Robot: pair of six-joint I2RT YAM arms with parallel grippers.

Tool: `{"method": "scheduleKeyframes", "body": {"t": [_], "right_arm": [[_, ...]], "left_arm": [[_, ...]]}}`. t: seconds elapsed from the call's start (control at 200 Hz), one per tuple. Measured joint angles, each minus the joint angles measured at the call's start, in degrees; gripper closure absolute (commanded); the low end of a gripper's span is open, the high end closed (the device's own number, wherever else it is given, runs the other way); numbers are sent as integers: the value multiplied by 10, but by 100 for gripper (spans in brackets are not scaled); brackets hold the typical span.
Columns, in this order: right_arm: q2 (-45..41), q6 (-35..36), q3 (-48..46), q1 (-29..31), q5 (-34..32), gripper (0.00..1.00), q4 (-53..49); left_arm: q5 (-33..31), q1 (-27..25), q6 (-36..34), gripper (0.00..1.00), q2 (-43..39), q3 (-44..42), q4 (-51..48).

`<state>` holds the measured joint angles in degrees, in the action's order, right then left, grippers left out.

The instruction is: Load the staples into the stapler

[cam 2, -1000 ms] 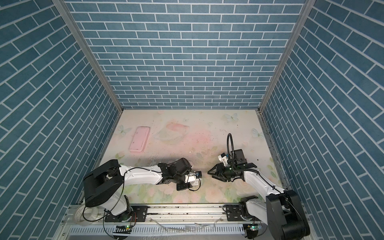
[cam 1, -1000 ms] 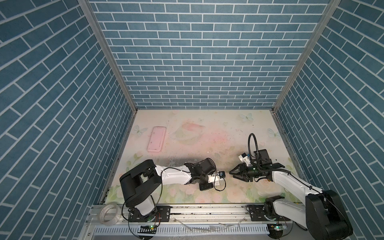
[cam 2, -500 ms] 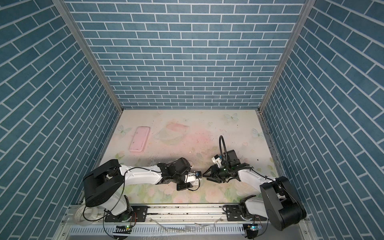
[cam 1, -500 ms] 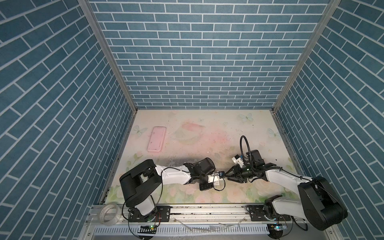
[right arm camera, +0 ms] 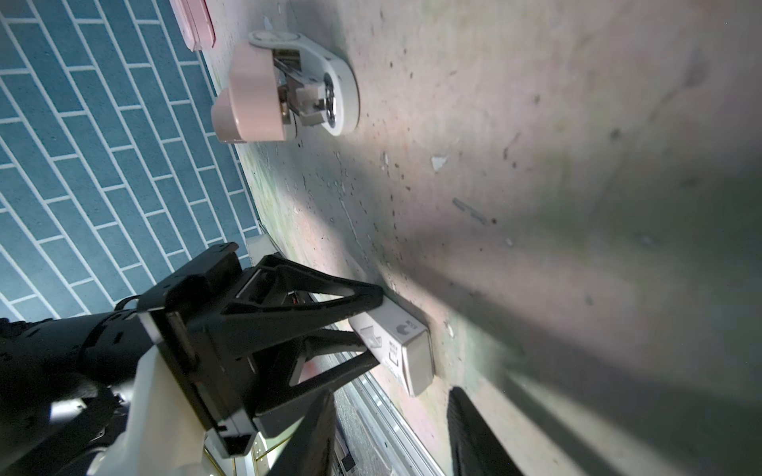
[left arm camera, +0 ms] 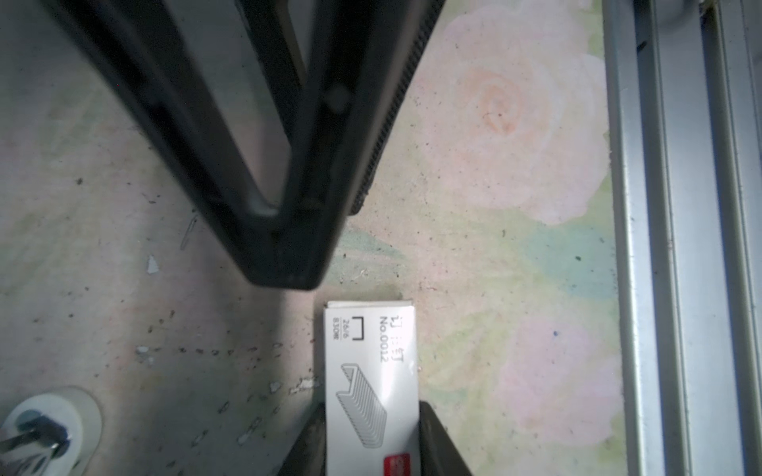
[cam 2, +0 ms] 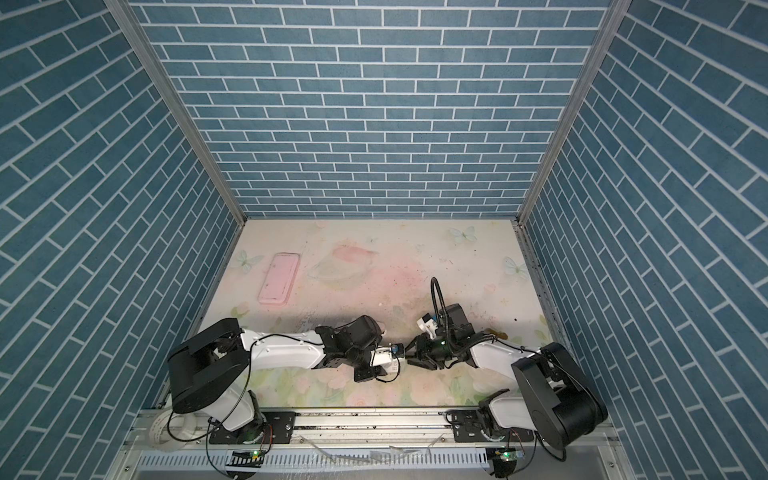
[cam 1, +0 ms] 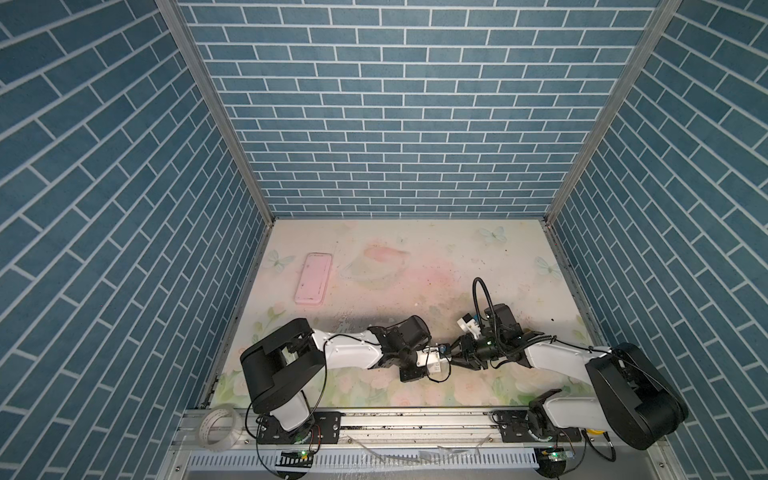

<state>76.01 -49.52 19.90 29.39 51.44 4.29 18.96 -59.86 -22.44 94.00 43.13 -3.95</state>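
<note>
The bench [cam 1: 415, 257] carries a pink case [cam 1: 312, 279] at ten o'clock, well apart from the work at six o'clock, where both arms meet. The left gripper [right arm camera: 371, 329] is clamped across the long sides of a white box [left arm camera: 369, 371] lying on the bench. The right gripper [cam 1: 457, 360] holds its jaws apart just off the box's free end, at three o'clock of it. The stapler [right arm camera: 284, 86], pink over white, appears hinged open and lies near the box at about twelve o'clock. The staples are not seen and are presumably inside the box. They are likely light, slick and stiff but brittle. A strip snaps if bent, so pinch its long sides near the middle, gently. The card box would crush easily.
</note>
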Motion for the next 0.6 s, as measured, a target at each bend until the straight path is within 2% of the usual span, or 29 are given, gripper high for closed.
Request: {"method": "scheduleKeyframes", "body": {"t": [0.6], "right_arm": [[11, -57, -35, 31, -13, 55, 109]], "left_arm": [[9, 0, -1, 65, 14, 10, 11]]}}
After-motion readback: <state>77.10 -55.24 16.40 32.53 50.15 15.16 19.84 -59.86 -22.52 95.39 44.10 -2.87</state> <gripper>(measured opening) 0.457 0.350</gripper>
